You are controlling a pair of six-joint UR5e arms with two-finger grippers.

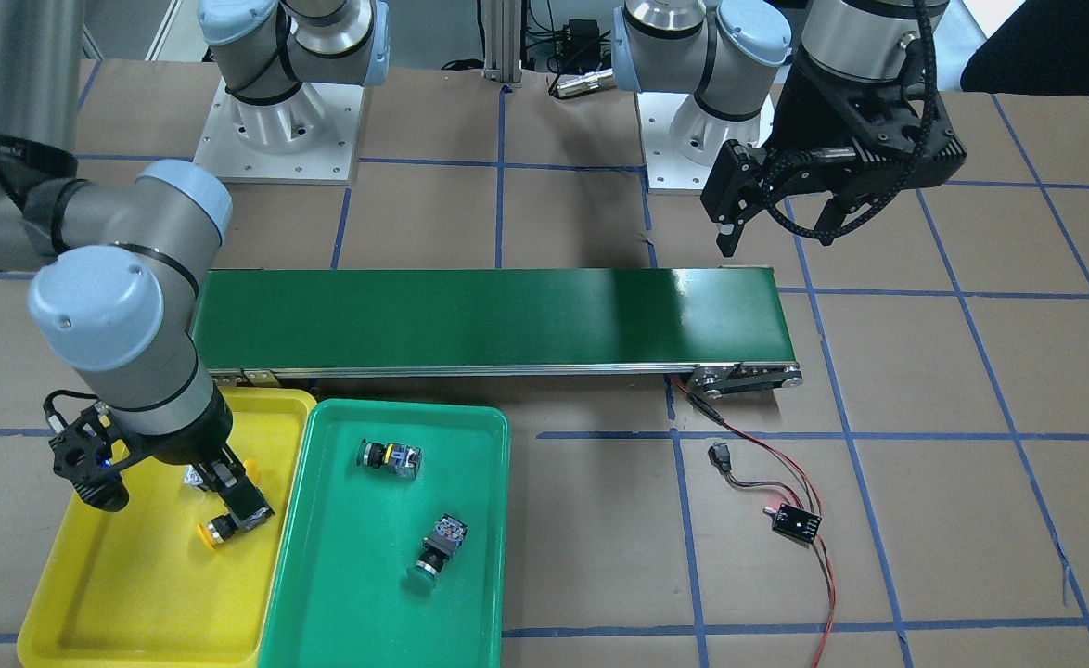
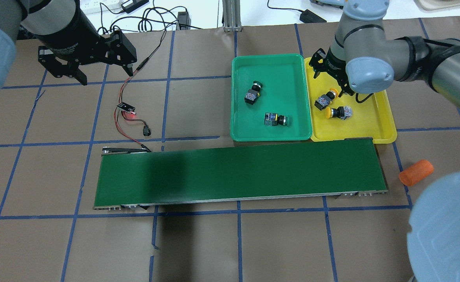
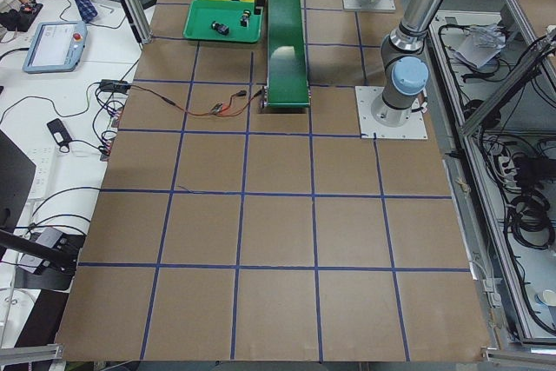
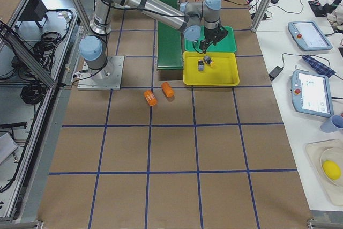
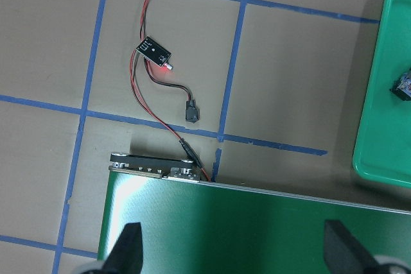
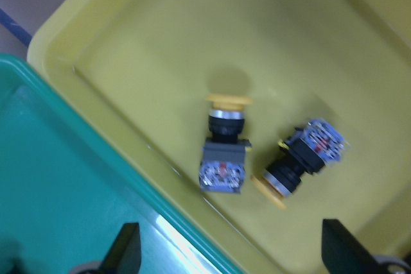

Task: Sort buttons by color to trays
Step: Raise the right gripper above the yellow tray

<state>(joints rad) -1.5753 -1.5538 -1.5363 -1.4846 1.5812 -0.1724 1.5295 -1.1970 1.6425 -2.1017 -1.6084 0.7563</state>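
The right arm reaches out across the belt (image 2: 238,172), its forearm stretched long and its wrist turned straight down over the yellow tray (image 2: 371,133). The right gripper (image 6: 234,253) hangs low above the tray floor with its fingers spread wide and nothing between them. Just beneath it the two yellow buttons (image 6: 225,152) (image 6: 305,158) lie on their sides close together, almost touching, near the wall shared with the green tray (image 2: 271,56). The two trays sit side by side, edges touching, just beyond the belt's far side. In the green tray the two green buttons (image 2: 252,94) (image 2: 276,119) lie tipped over and apart from each other, one near the middle, the other nearer the belt. The left arm is held back on its own side, wrist pointing down, with the left gripper (image 2: 107,76) hovering well above the table beyond the belt's end, over the red and black wires and a small board (image 2: 126,107). Its fingers also stand wide apart and hold nothing. An orange cylinder (image 2: 416,172) lies on the table past the belt's other end.
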